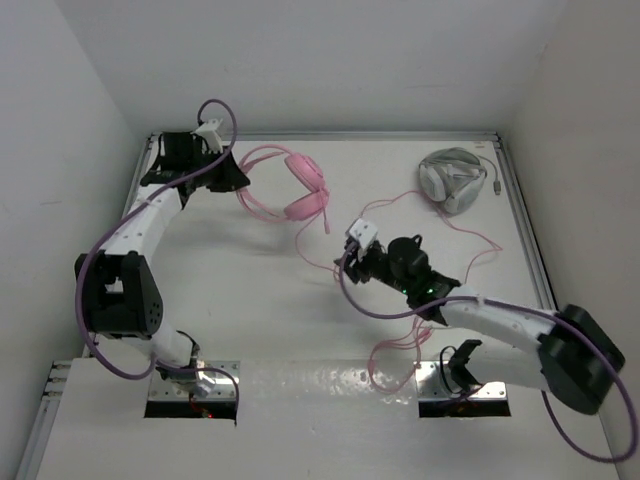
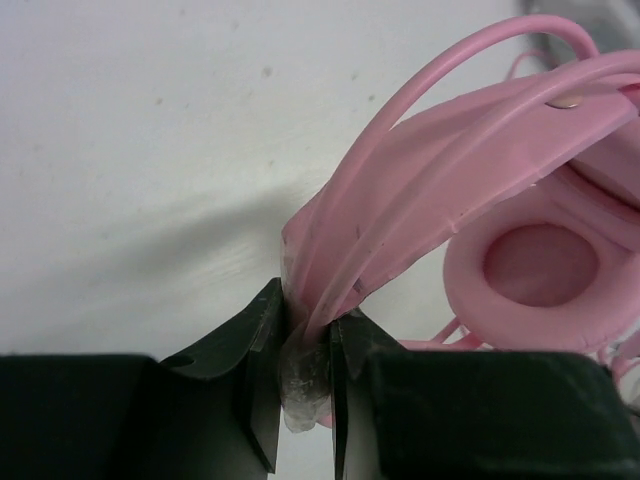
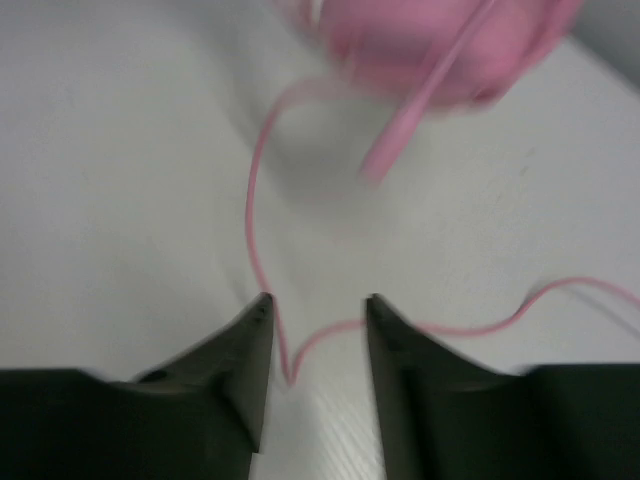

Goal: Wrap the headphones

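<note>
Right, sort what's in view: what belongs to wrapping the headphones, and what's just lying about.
Part of the job:
pink headphones, headband pinched by the left gripper, jaws shut
pink cable, running between the open jaws of the right gripper

Lying about:
grey-white headphones, at the far right, untouched

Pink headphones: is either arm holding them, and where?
The left gripper pinches the headphones by the headband; the right gripper is open around the cable, gripping nothing.
</note>
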Controlling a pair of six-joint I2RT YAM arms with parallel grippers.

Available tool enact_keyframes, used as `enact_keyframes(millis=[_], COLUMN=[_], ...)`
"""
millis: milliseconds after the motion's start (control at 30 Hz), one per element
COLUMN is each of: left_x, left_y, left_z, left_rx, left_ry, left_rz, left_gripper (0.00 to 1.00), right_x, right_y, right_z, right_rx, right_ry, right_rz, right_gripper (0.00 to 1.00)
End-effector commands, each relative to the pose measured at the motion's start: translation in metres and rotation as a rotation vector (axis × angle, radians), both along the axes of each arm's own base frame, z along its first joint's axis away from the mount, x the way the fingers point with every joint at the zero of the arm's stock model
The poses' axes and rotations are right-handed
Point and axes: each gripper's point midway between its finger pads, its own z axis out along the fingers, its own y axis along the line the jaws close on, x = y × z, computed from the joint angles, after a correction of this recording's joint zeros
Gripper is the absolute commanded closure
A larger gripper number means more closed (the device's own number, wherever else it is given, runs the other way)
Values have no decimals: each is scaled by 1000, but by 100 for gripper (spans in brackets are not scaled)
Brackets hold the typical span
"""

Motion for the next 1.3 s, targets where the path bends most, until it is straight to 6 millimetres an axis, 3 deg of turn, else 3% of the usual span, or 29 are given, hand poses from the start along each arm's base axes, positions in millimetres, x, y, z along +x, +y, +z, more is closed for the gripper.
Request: enact_keyframes(millis=[0, 33, 100, 133, 167, 233, 267, 300, 400, 533, 600, 633, 667, 700, 733, 767, 800, 833, 867, 900, 933, 967, 1000, 1033, 1100, 1133, 1167, 1267], left_x=[-5, -4, -6, -5, -7, -8, -9, -10, -14, -17, -18, -18, -17, -14, -13, -5, 0, 5, 16, 21, 25, 33, 37, 43, 48, 49, 52, 53], left_y=[-28, -27, -24, -23, -22, -22, -24, -25, -28, -27, -27, -27, -27, -24, -23, -15, -9, -2, 11, 16, 20, 26, 28, 30, 30, 29, 27, 28], left_z=[82, 85, 89, 89, 92, 94, 94, 96, 99, 103, 106, 107, 109, 108, 109, 105, 101, 98, 89, 86, 81, 72, 69, 61, 56, 54, 53, 49], left_rx=[-137, -132, -122, -114, -112, -111, -114, -118, -131, -117, -116, -116, -114, -102, -100, -67, -42, -7, 41, 64, 88, 115, 123, 136, 139, 135, 132, 215], left_ry=[-155, -161, -169, -172, -179, -182, -181, -182, -186, -196, -200, -203, -207, -212, -220, -230, -236, -248, -255, -261, -266, -253, -251, -231, -210, -200, -197, -216], left_rz=[-95, -88, -74, -65, -64, -67, -76, -82, -103, -109, -113, -113, -110, -90, -91, -44, -12, 20, 84, 105, 118, 147, 155, 163, 159, 154, 144, 152], left_gripper=[100, 100, 100, 100, 100, 100, 100, 100, 100, 100, 100, 100, 100, 100, 100, 100, 100, 100, 100, 100, 100, 100, 100, 100, 100, 100, 100, 100], right_x=[-8, -5, -5, -5, -7, -6, -1, 9, 32, 46, 55, 62, 62, 58, 56, 45, 42, 35, 9, -1, -5, -31, -33, -51, -60, -74, -77, -75], right_y=[13, 16, 19, 22, 21, 24, 25, 19, 14, 21, 17, 18, 16, 14, 18, 14, 18, 18, 17, 19, 37, 30, 45, 34, 47, 41, 41, 50], right_z=[-49, -48, -73, -72, -87, -86, -82, -95, -103, -105, -122, -119, -122, -123, -115, -126, -107, -104, -122, -120, -92, -107, -82, -92, -71, -76, -79, -61], right_rx=[-41, -22, -54, -42, -60, -41, -24, -51, -81, -89, -155, -159, -181, -209, -200, -294, -310, -357, -507, -560, -552, -697, -697, -825, -852, -929, -968, -962], right_ry=[10, -16, 16, 3, 23, -4, -23, -11, -34, -39, -30, -45, -41, -35, -54, -40, -66, -69, -22, -5, -22, 46, 42, 90, 99, 121, 127, 107], right_rz=[84, 81, 78, 86, 86, 80, 61, -1, -112, -141, -178, -196, -209, -203, -192, -160, -146, -138, -53, -12, 30, 106, 117, 147, 153, 185, 178, 116], right_gripper=[54, 32, 20, 11, 9, 5, 5, 5, 2, 2, 28, 46, 80, 93, 93, 100, 100, 100, 100, 100, 100, 100, 100, 100, 100, 100, 100, 100])
